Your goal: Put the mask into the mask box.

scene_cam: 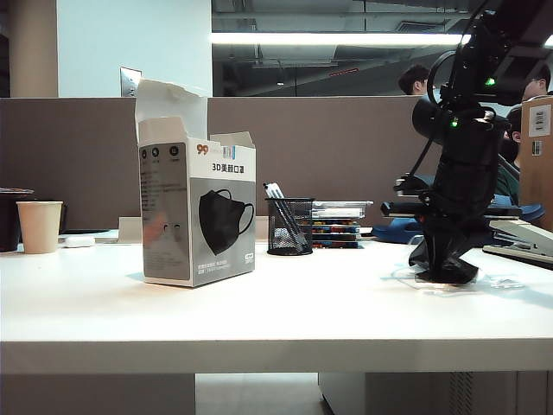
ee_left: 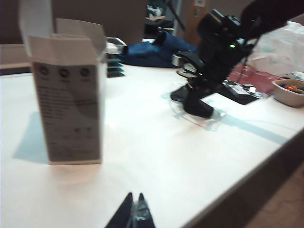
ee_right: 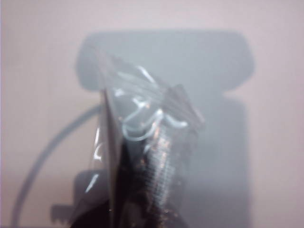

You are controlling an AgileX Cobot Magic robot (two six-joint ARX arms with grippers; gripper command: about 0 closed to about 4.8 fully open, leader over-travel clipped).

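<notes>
The mask box [scene_cam: 199, 216] stands upright on the white table [scene_cam: 259, 303], left of the middle, with its top flaps open; the left wrist view shows its grey side [ee_left: 71, 104]. The mask [ee_right: 147, 142], black in a shiny clear wrapper, lies on the table at the right [scene_cam: 505, 283]. My right gripper [scene_cam: 445, 272] points down onto it, and in its own wrist view the wrapper bunches up between the shut jaws [ee_right: 142, 209]. My left gripper [ee_left: 134, 197] hovers shut and empty near the table's front, far from the box.
A black mesh pen cup [scene_cam: 289, 226] and a stack of trays [scene_cam: 337, 223] stand behind the box. A paper cup [scene_cam: 40, 226] is at the far left. A brown cardboard box [scene_cam: 537, 147] rises at the right edge. A bowl [ee_left: 289, 90] sits beyond the right arm.
</notes>
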